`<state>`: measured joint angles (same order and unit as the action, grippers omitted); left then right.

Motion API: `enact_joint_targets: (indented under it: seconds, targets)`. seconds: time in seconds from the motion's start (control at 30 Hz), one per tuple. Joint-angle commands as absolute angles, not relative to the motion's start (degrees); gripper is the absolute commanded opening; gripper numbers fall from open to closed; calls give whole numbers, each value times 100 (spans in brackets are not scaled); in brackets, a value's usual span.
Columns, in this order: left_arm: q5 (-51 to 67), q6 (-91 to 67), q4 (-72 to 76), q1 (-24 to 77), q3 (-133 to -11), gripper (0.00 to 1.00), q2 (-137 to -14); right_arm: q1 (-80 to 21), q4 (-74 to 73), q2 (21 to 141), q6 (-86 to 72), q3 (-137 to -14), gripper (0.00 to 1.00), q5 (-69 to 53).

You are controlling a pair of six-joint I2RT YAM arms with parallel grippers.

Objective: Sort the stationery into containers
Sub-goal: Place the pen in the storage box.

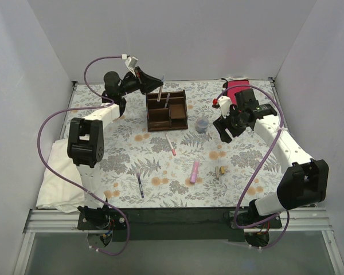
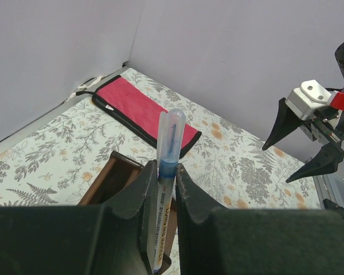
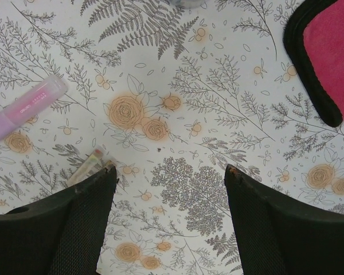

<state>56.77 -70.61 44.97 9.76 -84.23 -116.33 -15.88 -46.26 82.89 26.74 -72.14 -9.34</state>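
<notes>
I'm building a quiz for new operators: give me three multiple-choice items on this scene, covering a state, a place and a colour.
1. The left pincer at the dark brown wooden organiser is: A open, empty; B shut on a clear-capped blue pen; C shut on nothing.
2. The fat pink marker lies: A in the organiser; B in a pincer; C on the floral table cover.
3. The flat rectangular cloth is: A red; B green; C yellow.
Key: B, it clamps the pen; C, it lies loose on the cover; A, plainly red with black edging.
</notes>
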Motion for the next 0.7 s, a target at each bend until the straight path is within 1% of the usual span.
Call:
enact_joint_targets:
  seconds: [0.0,0.2,0.4,0.67]
  targets:
    - [5616,-7084,4922,1002,-8560,0,-11856,-1573,-4667,8323,2593,-7497,80,-897]
    - [5625,-6900,5115,1116,-8569,0,-12260,-1573,-4728,8358,2566,-7523,81,-853]
    - [5590,-6583,5107,1169,-8868,0,-12620,-1582,-4763,8376,2549,-7471,81,-853]
    - [5555,-6495,5080,1169,-8930,0,-12744,-1582,-4755,8551,2540,-7541,81,-931]
